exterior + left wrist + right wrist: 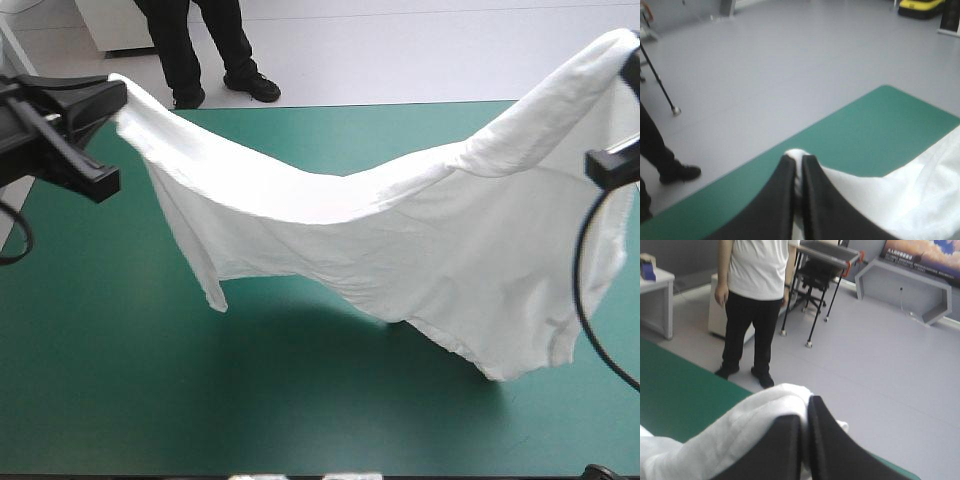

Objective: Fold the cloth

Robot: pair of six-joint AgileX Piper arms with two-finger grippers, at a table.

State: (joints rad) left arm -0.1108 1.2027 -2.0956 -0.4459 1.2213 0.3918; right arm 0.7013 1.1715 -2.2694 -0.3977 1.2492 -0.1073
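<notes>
The white T-shirt [400, 230] hangs in the air between my two raised arms, sagging in the middle, its lower hem and one sleeve dangling just above the teal-green table [200, 400]. My left gripper [112, 95] pinches one corner at the far left; in the left wrist view the black fingers [782, 195] are shut with a nub of the T-shirt [796, 155] at their tips. My right gripper [630, 50] holds the opposite corner at the far right; its fingers [827, 440] are shut, the T-shirt [740, 430] bunched over them.
The table's far edge [350, 106] runs behind the hanging shirt. The shirt's shadow falls on the cover beneath it.
</notes>
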